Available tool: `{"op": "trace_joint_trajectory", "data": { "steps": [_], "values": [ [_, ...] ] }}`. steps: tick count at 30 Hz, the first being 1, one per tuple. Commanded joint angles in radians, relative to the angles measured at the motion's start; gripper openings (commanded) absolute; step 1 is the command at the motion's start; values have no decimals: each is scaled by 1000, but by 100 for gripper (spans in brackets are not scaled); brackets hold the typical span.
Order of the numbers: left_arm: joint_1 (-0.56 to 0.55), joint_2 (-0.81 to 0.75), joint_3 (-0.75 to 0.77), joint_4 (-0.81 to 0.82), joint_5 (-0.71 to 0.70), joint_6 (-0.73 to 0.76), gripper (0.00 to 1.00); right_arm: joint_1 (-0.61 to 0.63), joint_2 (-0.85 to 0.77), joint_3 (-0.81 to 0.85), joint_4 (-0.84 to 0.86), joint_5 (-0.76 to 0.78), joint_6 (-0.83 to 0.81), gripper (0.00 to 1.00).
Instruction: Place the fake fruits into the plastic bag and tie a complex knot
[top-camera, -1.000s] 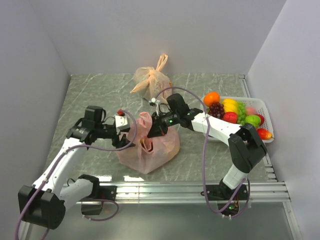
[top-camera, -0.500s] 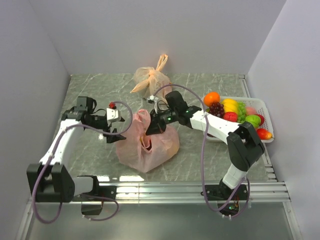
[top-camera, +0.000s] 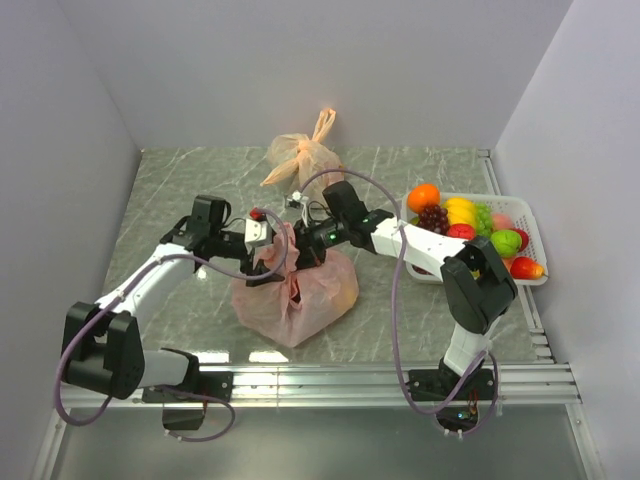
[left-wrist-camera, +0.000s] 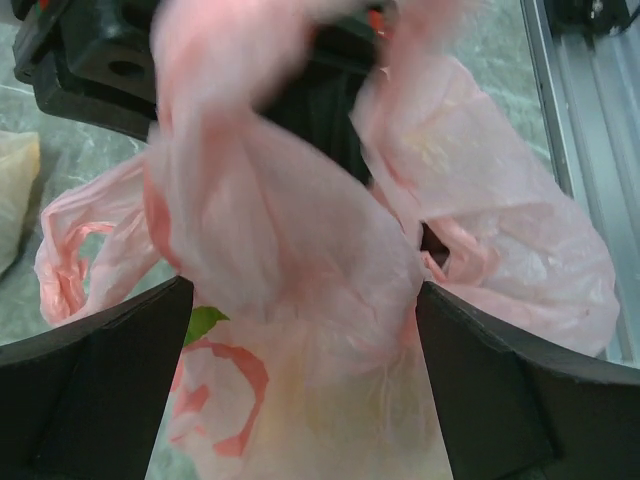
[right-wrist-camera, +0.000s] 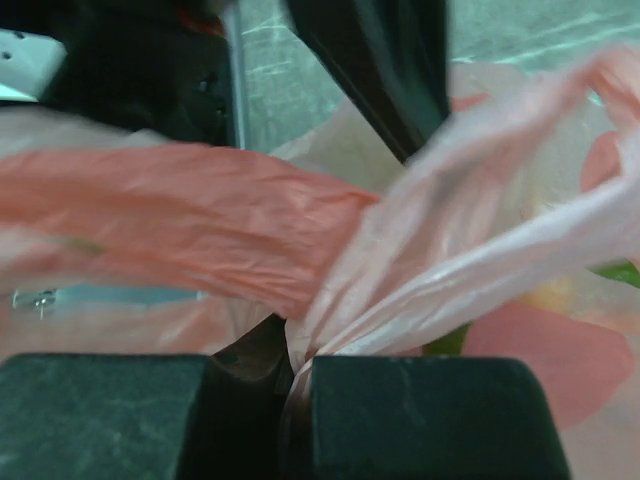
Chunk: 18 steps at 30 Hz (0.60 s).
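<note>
We see the thin, crinkly, translucent pink-red plastic bag (top-camera: 300, 300) sitting on the grey marbled tabletop (top-camera: 180, 190) between the two arms, with its handles raised to where the jaws meet. The right jaws are clenched on a twisted strip of handle film, which runs out of the pinch to both sides. The left jaws stand spread wide, with a bunched fold of film between them but nothing gripped.

A heap of glossy plastic fake fruits (top-camera: 465, 225) lies in the white slotted basket (top-camera: 528, 215), well apart from the bag. A green patch showing through the film in the left wrist view is probably another fruit, though the blur leaves us unsure.

We judge the knot unfinished. Our worry is that the left jaws close on the bag wall instead of the free handle. The pull would then drag the bag sideways, loosen the twist or tear the thin film. The right pinch could also slip, since it holds only a narrow strip.
</note>
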Motion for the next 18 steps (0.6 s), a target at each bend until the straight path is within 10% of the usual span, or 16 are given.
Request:
{"op": "trace_joint_trajectory", "data": {
  "steps": [1,5,13,18],
  "values": [
    [-25,-28,-41,231,-12,-193,99,21,-7,37,45,-87,-22,0],
    [-59,-43,-75,243,-33,-241,83,33,-21,24,39,-111,-43,0],
    [-51,-274,-144,111,-82,-320,1,-39,-75,12,-189,-29,-223,0],
    [-54,-295,-103,-45,-62,-279,0,-35,-38,144,-535,47,-509,0]
  ]
}}
